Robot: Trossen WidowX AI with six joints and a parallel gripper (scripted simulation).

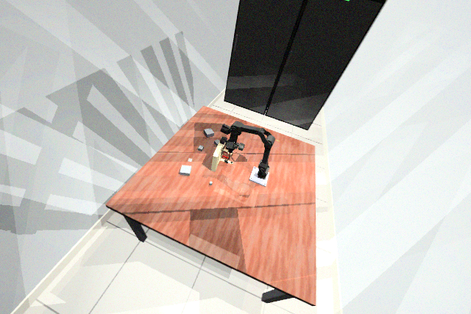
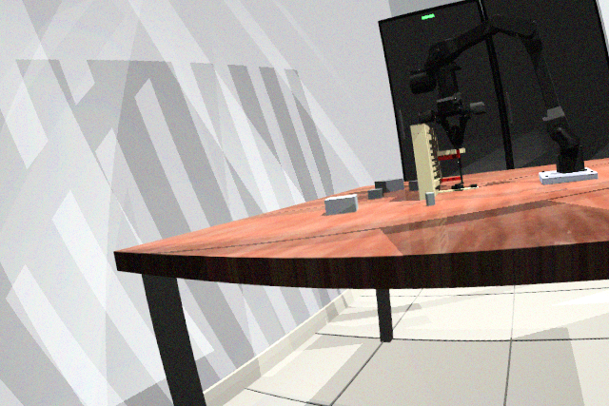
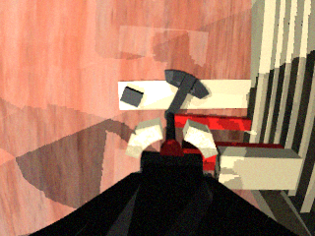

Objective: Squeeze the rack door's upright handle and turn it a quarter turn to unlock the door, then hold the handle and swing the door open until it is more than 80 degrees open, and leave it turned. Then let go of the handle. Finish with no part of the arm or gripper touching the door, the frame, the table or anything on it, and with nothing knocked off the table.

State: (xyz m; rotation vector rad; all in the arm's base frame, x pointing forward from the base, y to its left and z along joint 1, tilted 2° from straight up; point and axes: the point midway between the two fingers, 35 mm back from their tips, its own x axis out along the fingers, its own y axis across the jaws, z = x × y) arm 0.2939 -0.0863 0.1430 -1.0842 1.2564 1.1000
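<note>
My gripper (image 2: 457,144) (image 3: 171,185) points down beside the cream rack (image 1: 217,157) (image 2: 422,161) (image 3: 277,49), its fingers shut on the door's red upright handle (image 3: 171,146). The fingers hide most of the handle. My two pale finger pads flank it in the wrist view. A dark rod (image 2: 461,170) (image 3: 170,128) runs down from the handle to a T-shaped dark foot (image 3: 186,88) over the white sill bar (image 3: 226,94). The foot sits at a slant to the sill. The door's red bars (image 2: 449,179) (image 3: 221,123) run roughly parallel to the sill, toward the rack.
A cream upper bar (image 3: 266,172) juts from the rack close to the fingers. Grey blocks (image 1: 208,132) (image 1: 185,170) (image 2: 341,204) stand behind and beside the rack, and a small one (image 1: 210,182) (image 2: 430,198) stands near its end. My arm's white base plate (image 1: 254,176) (image 2: 565,176) is right of the rack.
</note>
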